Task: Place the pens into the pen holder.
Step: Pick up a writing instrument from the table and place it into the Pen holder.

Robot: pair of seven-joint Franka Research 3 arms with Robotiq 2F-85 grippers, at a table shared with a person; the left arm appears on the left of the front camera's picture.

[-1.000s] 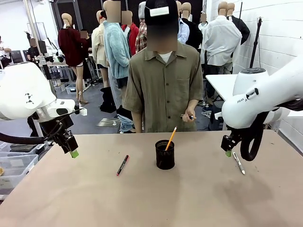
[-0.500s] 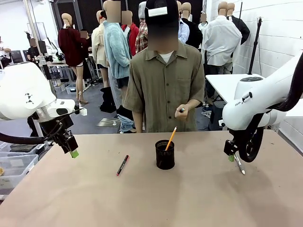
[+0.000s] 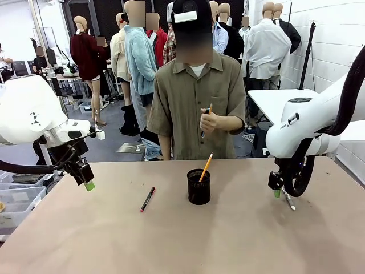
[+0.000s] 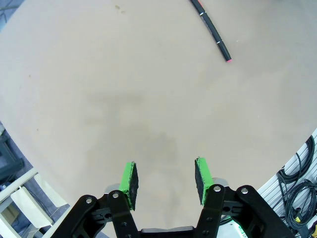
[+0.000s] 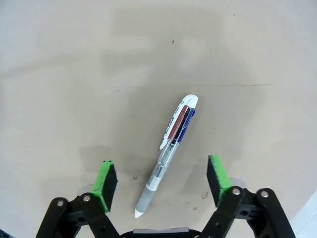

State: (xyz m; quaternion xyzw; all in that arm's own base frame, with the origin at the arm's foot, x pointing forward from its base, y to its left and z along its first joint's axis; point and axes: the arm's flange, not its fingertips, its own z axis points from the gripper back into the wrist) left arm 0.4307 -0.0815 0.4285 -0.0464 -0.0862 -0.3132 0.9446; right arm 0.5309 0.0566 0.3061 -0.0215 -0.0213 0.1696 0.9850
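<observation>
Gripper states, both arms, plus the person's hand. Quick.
Left gripper: open, empty.
Right gripper: open, straddling the grey-white pen, not gripping it.
Person's hand: holding an orange-tipped pen.

A flat tan tabletop (image 3: 228, 240) spreads beneath the left gripper (image 3: 89, 185) and the right gripper (image 3: 276, 193). Beyond the right gripper stands a white panelled wall (image 3: 336, 45), with a white side table (image 3: 268, 103) and a thin black pole stand (image 3: 308, 51) against it. Beyond the left gripper lies smooth grey floor (image 3: 114, 142). Below and outward of it, off the table's edge, sit clear plastic bins (image 3: 17, 202).
</observation>
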